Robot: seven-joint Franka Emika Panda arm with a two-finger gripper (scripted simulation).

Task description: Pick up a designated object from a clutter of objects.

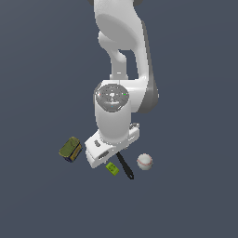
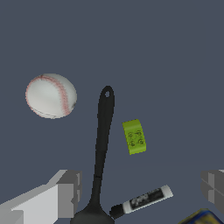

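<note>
Currently gripper (image 2: 140, 192) is seen spread, empty; lime-green block (image 2: 134, 137) lies ahead of fingertip gap, clear of fingers (image 2: 68, 192), long axis roughly straight ahead, spatula handle (image 2: 103, 131) just beside.

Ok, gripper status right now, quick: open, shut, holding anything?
Gripper: open and empty, fingers wide apart above the spatula and marker; the green block is not grasped.

The arm's big white body (image 1: 114, 121) covers the tool in the exterior view. It hides the top of the black spatula (image 1: 125, 166) too. In the wrist view, the olive box (image 2: 202, 217) is cut off at the edge.
</note>
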